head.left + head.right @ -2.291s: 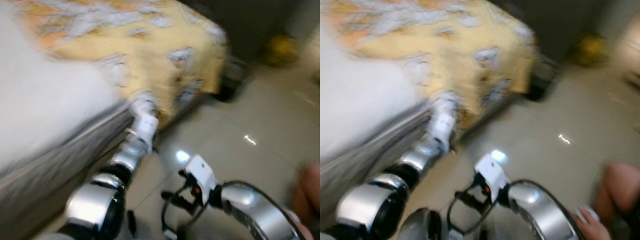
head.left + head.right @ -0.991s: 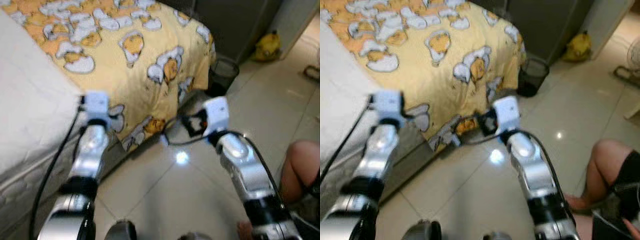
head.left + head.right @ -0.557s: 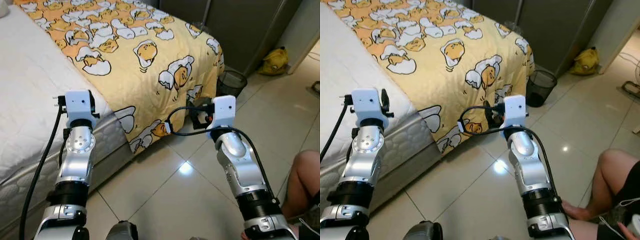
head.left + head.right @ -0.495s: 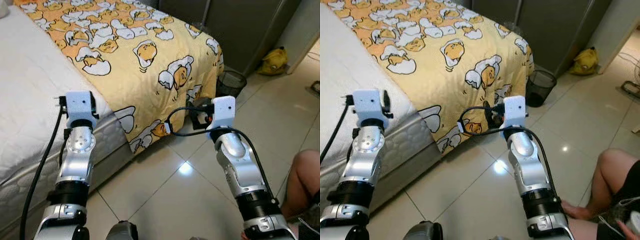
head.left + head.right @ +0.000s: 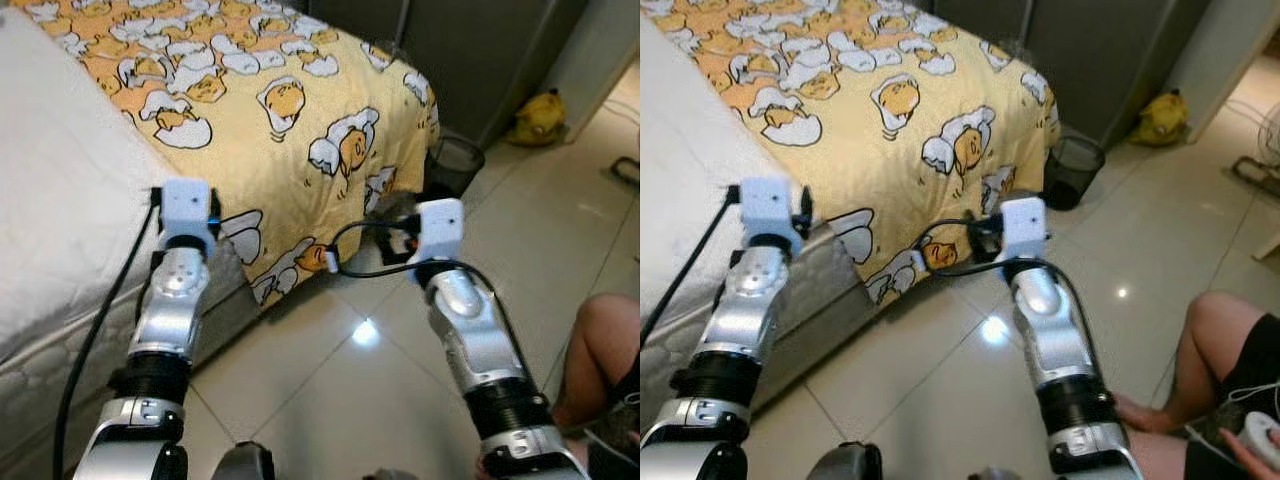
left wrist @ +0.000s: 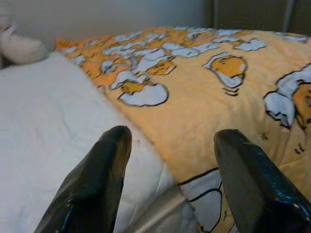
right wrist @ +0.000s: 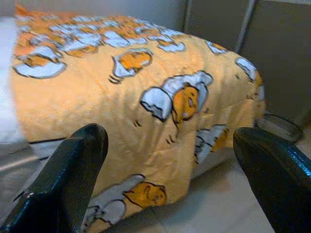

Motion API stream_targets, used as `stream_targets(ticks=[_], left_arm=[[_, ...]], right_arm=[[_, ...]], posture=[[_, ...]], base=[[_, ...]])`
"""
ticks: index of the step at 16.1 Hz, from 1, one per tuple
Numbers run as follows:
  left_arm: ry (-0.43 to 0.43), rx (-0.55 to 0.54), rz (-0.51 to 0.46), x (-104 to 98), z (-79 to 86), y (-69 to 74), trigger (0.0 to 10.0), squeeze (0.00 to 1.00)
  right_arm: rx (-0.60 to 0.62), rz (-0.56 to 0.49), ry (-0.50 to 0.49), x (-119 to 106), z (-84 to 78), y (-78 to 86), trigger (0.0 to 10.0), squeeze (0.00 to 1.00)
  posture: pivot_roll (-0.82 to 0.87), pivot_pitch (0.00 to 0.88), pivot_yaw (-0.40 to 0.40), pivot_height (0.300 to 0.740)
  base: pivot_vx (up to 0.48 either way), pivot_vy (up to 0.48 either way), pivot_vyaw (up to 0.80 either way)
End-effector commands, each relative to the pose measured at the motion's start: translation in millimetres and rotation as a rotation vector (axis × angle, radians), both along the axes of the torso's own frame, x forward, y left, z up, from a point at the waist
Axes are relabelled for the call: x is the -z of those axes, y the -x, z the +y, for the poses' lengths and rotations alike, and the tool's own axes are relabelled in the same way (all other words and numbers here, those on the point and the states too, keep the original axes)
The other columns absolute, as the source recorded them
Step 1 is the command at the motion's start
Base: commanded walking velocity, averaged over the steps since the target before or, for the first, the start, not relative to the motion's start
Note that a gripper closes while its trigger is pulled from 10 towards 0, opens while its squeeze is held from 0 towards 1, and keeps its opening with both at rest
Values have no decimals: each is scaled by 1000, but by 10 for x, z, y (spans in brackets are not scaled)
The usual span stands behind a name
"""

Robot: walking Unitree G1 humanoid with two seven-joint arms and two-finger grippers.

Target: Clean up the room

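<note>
A yellow blanket [image 5: 290,110] printed with cartoon eggs covers the foot half of a bed and hangs over its side and end. The white mattress cover [image 5: 60,200] lies bare to its left. Both silver arms reach toward the bed's side. My left arm's wrist block [image 5: 187,205] sits at the mattress edge beside the blanket's border. My right wrist block [image 5: 440,222] is over the floor near the blanket's hanging corner. The left gripper [image 6: 170,160] is open, facing the blanket's edge. The right gripper [image 7: 170,160] is open wide, facing the draped blanket, with nothing between its fingers.
A black mesh waste bin [image 5: 455,160] stands at the bed's foot corner beside dark wardrobe doors [image 5: 480,50]. A yellow bag [image 5: 540,118] lies on the tiled floor further back. A person's leg [image 5: 600,350] is at the right, and a hand [image 5: 1260,435] holds a white object.
Both arms have risen from hanging low to pointing at the bed. The head view has steadied out of its blur and shifted a little in the last half second.
</note>
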State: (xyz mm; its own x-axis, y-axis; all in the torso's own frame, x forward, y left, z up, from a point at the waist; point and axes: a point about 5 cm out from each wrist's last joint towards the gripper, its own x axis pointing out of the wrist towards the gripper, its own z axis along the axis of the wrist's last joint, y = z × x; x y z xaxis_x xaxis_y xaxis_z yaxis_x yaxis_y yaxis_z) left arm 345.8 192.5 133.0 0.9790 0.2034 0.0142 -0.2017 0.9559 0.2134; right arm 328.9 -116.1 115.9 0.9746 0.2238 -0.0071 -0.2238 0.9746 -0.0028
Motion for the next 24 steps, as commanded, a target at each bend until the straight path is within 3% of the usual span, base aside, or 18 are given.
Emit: stream_targets(ticks=[1, 6, 7, 11, 13, 24], left_arm=[[12, -6, 4, -14, -17, -33, 10000, 0], [0, -3, 9, -17, 4, -47, 10000, 0], [-65, 4, 50, 35, -19, -56, 10000, 0], [-87, 31, 27, 4, -82, -71, 10000, 0], [-44, 50, 10, -25, -119, -76, 10000, 0], [-29, 59, 11, -52, -149, -129, 10000, 0]], right_arm=[[15, -15, -6, -27, -66, -26, 10000, 0], [3, -10, -4, -7, -57, -22, 10000, 0], [19, 3, -6, 21, -68, -20, 10000, 0], [15, 7, -3, 36, -64, -20, 10000, 0], [3, 17, -2, 58, -33, -16, 10000, 0], [-46, 33, -6, 78, 53, -9, 10000, 0]], posture=[[-84, 0, -29, 732], [-86, 0, -28, 732], [-88, 0, -27, 732], [-86, 0, -28, 732], [-86, 0, -28, 732], [-78, 2, -31, 732]], base=[[0, -431, 594], [0, -430, 595], [0, 0, 0], [0, 0, 0], [390, 0, 0], [480, 0, 0]])
